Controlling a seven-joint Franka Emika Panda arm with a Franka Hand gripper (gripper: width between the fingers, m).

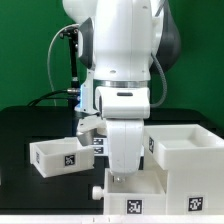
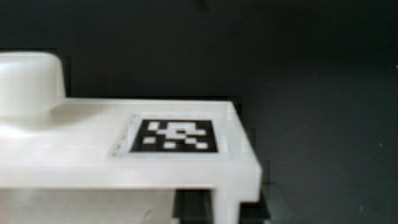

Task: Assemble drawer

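Now my hand (image 1: 123, 174) hangs low over the near tray (image 1: 152, 193); whether it is apart or clamped, I cannot tell. Next, I judge: grip it, then slide it into the casing (image 1: 190, 165) on the exterior view's right.

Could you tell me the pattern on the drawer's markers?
Black-and-white blocks; square marker clearest in wrist view.

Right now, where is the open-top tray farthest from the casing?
In the exterior view, the tray lies on the table at that view's left, beside the arm; the tall casing stands at its right.
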